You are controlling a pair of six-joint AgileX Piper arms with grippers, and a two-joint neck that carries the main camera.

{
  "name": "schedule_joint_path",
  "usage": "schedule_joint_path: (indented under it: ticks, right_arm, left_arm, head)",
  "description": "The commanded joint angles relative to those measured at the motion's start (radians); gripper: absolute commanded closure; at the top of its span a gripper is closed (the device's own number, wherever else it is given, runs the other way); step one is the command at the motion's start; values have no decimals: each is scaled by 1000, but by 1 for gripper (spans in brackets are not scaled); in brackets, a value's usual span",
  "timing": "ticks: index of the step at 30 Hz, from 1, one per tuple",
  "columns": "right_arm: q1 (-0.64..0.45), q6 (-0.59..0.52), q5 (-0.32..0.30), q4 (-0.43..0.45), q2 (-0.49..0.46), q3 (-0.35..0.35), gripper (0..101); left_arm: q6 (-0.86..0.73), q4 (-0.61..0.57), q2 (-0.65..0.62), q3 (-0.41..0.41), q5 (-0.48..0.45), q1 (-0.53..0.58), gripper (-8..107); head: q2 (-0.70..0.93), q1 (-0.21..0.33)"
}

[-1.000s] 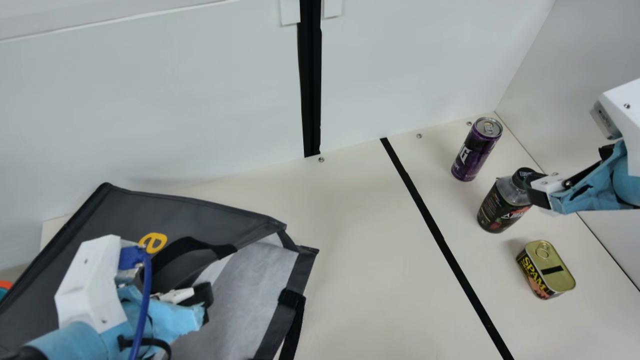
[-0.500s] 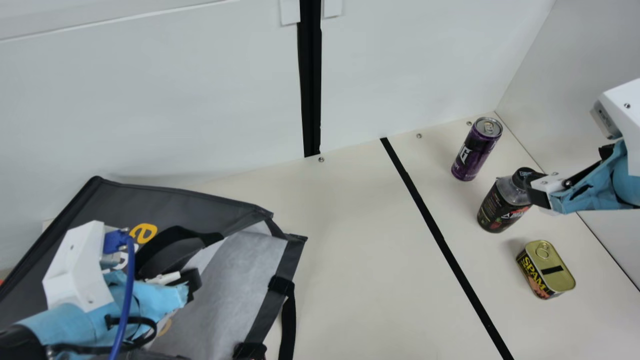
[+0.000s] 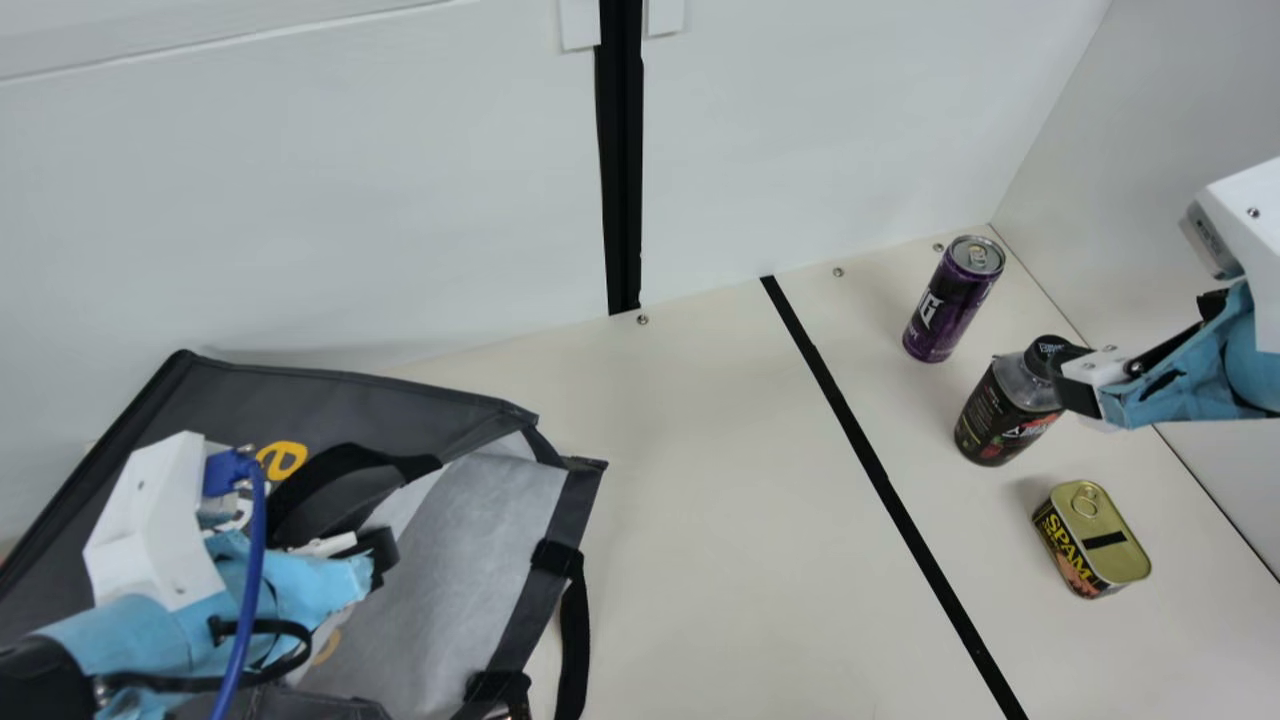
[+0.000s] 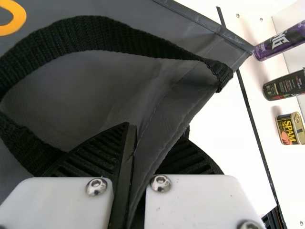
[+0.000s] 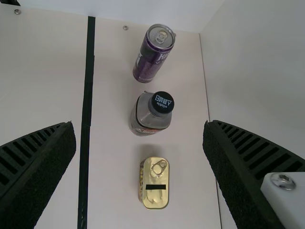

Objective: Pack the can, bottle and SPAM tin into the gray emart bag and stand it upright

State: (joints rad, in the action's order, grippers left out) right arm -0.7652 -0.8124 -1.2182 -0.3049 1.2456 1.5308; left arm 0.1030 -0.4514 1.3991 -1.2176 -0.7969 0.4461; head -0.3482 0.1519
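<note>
In the main view my left gripper (image 3: 378, 556) is at the mouth of the gray bag (image 3: 210, 400), which lies spread at the left. In the left wrist view the left gripper (image 4: 133, 157) is shut on a fold of the bag's edge (image 4: 162, 124), beside a black handle. My right gripper (image 3: 1075, 382) hangs near the bottle (image 3: 1005, 410); in the right wrist view the right gripper (image 5: 140, 143) is open with its fingers wide apart. The purple can (image 3: 950, 300), bottle and SPAM tin (image 3: 1090, 540) stand in a row at the right.
A black tape line (image 3: 880, 470) crosses the cream table (image 3: 720, 520) between the bag and the items. White walls stand behind and at the right. A black strap (image 3: 575, 630) trails from the bag's side.
My left gripper has moved left and slightly up in the main view, pulling the bag with it, and more of the bag's lining shows. The right arm has kept still.
</note>
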Motion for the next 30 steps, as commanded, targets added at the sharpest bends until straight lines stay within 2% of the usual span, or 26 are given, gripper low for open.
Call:
schedule_joint_path:
  ticks: [1,28,30]
  right_arm:
    - [0,0,0,0,0,0,6]
    - [0,0,0,1,0,0,6]
    - [23,24,5,18,-10,-8,6]
  left_arm:
    - [0,0,0,0,0,0,107]
    - [0,0,0,0,0,0,107]
    - [0,0,0,0,0,0,107]
  head:
    - [-1,23]
    - [-1,23]
    - [-1,23]
